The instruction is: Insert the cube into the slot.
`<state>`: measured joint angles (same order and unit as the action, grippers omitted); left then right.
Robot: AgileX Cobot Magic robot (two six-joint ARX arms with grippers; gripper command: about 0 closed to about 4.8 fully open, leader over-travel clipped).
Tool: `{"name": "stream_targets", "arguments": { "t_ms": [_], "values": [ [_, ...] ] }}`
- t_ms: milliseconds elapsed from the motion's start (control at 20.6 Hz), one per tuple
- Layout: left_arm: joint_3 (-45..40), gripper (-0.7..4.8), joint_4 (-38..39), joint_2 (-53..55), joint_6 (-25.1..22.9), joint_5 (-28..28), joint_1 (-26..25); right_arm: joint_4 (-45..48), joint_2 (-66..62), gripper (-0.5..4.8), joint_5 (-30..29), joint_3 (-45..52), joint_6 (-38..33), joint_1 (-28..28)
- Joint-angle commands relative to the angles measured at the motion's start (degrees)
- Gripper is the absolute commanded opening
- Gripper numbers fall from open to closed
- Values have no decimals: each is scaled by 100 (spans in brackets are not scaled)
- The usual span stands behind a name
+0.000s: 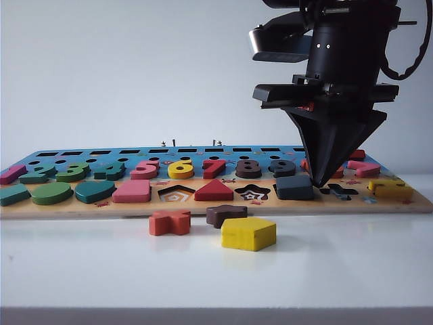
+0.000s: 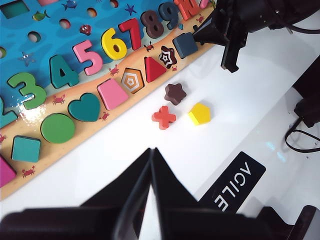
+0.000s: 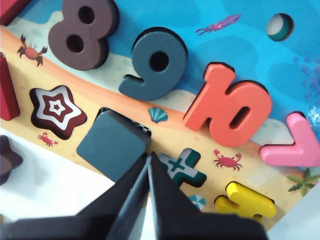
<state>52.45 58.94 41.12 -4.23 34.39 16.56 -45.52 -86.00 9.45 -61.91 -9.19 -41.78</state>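
Note:
The dark navy cube [image 3: 111, 144] lies askew over the square slot [image 3: 146, 130] near the wooden board's front edge. Only a sliver of checkerboard shows at the slot's far side. In the exterior view the cube [image 1: 294, 187] stands slightly proud of the board. My right gripper [image 3: 149, 155] is shut, its tip down at the cube's corner beside the cross cut-out, with nothing between the fingers. It points down at a slant in the exterior view [image 1: 318, 183]. My left gripper [image 2: 151, 150] is shut and hangs over the white table, well away from the cube [image 2: 185, 45].
A yellow pentagon block [image 1: 248, 233], a brown star [image 1: 226, 214] and a red cross [image 1: 169, 222] lie on the white table before the puzzle board [image 1: 67, 208]. The pentagon cut-out [image 1: 176, 195], star cut-out [image 1: 252, 193] and cross cut-out [image 3: 182, 167] stand open.

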Motion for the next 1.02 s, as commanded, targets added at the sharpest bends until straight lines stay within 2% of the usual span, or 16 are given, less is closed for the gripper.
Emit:
{"name": "stream_targets", "arguments": {
  "t_ms": [48, 1018],
  "values": [
    [26, 17, -81, 0, -28, 11, 4, 61, 22, -8, -2, -13, 24, 0],
    [22, 17, -81, 0, -28, 11, 4, 101, 94, -8, 129, -22, 39, -2]
  ]
}}
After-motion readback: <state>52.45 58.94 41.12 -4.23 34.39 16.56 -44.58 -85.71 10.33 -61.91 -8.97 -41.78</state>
